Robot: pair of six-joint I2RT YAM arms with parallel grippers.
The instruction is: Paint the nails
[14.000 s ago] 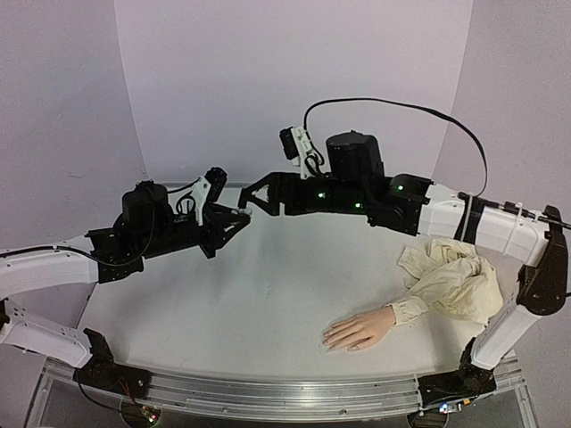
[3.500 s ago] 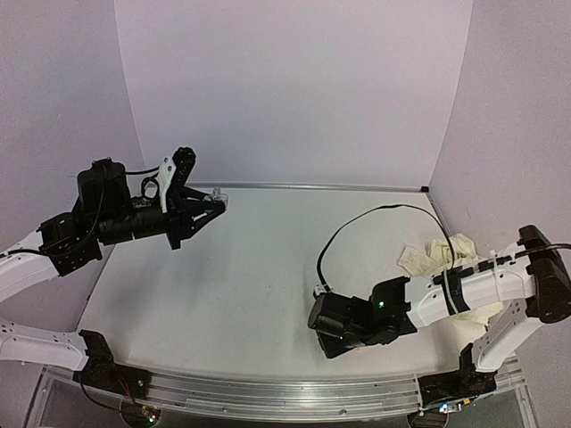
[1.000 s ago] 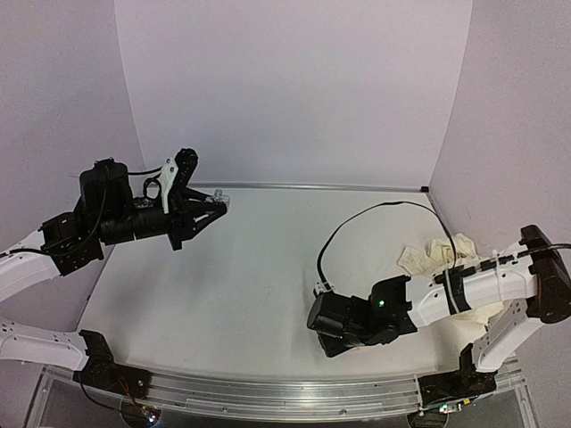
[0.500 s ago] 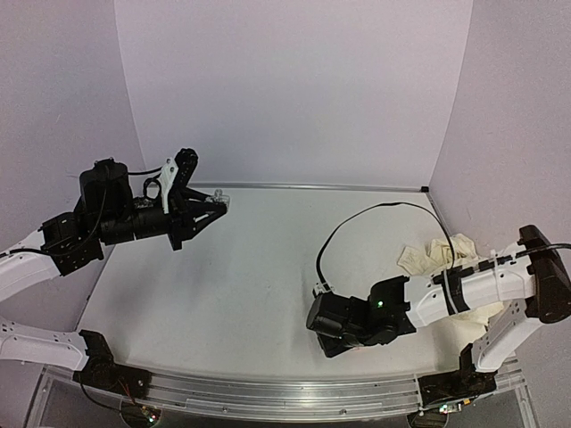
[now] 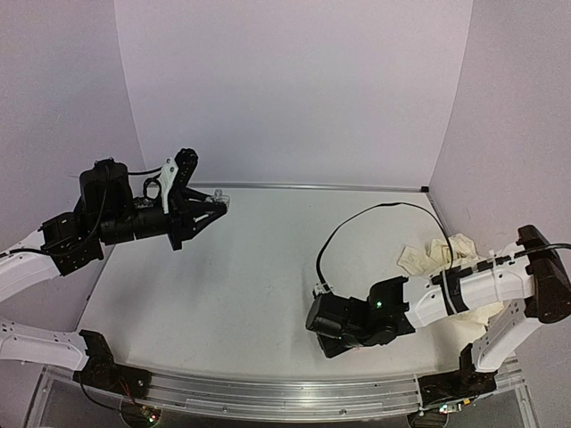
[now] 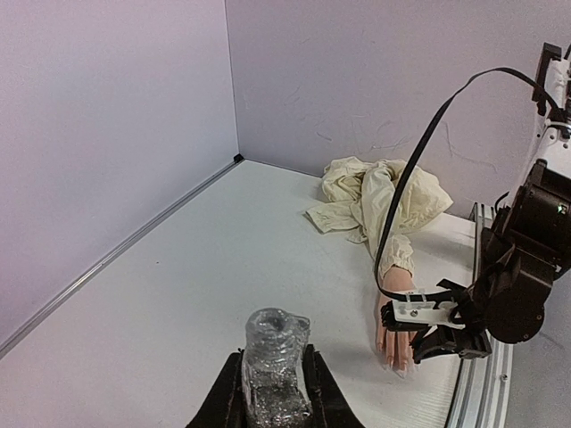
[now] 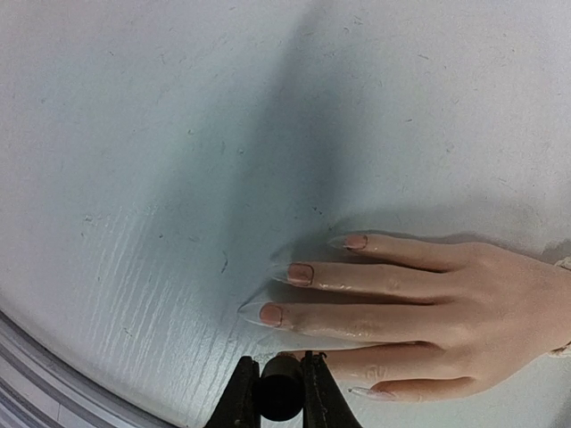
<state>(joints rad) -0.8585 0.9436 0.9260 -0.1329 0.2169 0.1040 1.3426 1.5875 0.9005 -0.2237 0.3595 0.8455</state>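
The right arm reaches low across the near edge of the white tabletop (image 5: 250,285), and its wrist hides the mannequin hand from the overhead camera. In the right wrist view the mannequin hand (image 7: 464,303) lies palm down on the tabletop with its fingers pointing left. The right claw (image 7: 277,374) is pressed onto a small black cap (image 7: 279,399), one finger on each side of it. The cap hangs just above the tip of the second finger up from the bottom edge.

The nails (image 7: 300,273) are long and pointed, with pale, see-through tips. Three of them show a pinkish patch at the base, and the one in the middle of the three has a darker outline. The lowest nail in that view looks pale. Whatever hangs below the cap is hidden by the cap itself, so I cannot tell whether anything touches a nail (the shadow under the wrist does not help).

The left arm is raised over the far left part of the tabletop, well apart from the mannequin hand. The left claw (image 5: 217,203) pinches a clear bottle (image 6: 275,374), which stands upright between its fingers. The bottle's neck is open and there is silvery glitter inside.

A crumpled cream sleeve (image 5: 451,254) trails from the mannequin hand's wrist toward the right wall. A black cable (image 5: 357,218) loops from the right wrist up over the tabletop.
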